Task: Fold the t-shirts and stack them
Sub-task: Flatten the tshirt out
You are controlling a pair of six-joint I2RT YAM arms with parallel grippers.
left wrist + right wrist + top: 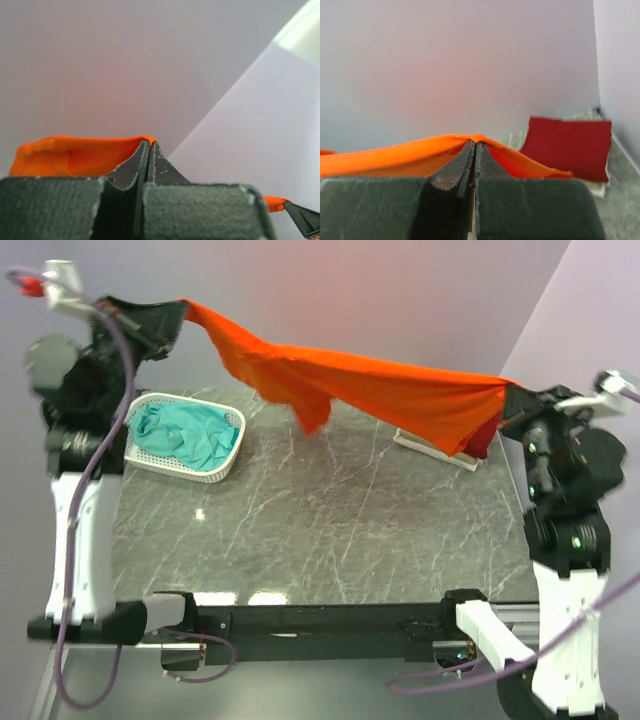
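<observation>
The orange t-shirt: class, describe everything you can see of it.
The orange t-shirt is bright, plain, soft cloth, unfolded and stretched in the air above the grey marbled table. The left gripper is shut on one end and the right gripper on the other. It sags between them, creased, with a loose flap hanging down near the middle.
</observation>
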